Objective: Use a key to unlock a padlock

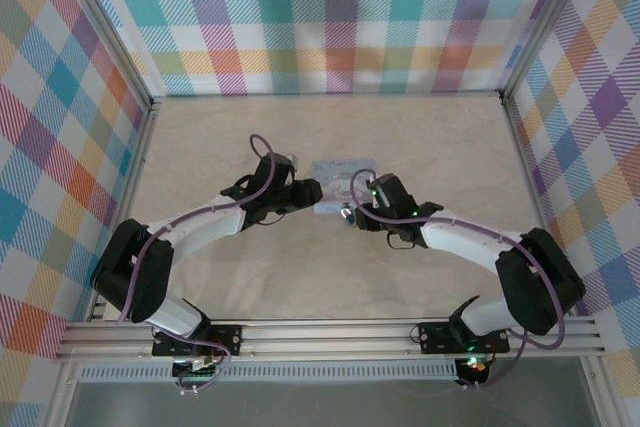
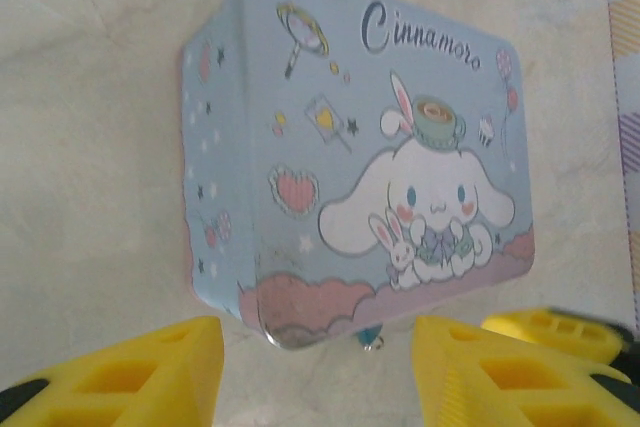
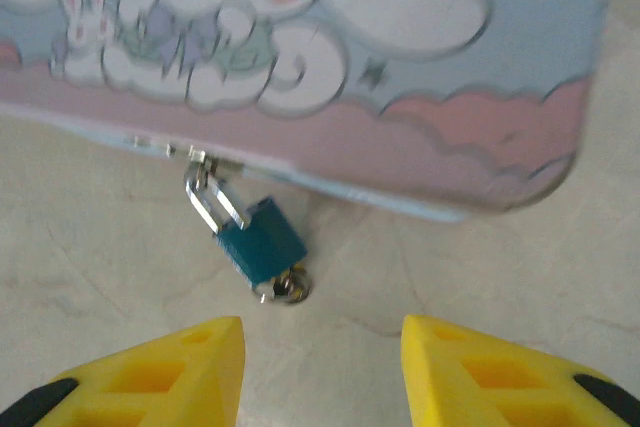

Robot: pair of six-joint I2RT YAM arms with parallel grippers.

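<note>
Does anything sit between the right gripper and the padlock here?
Nothing visible does. In the right wrist view the open right gripper faces the teal padlock across bare tabletop. The padlock lies on the table, its shackle hooked through the latch of the Cinnamoroll box.

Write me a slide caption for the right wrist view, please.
Right gripper, yellow fingers open, poised just short of the teal padlock hooked onto the light-blue box.

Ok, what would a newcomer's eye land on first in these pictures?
The light-blue cartoon box sits mid-table, with the left gripper and right gripper both open and facing it. A small teal padlock is hooked to the box's near edge, just ahead of the right gripper.
</note>
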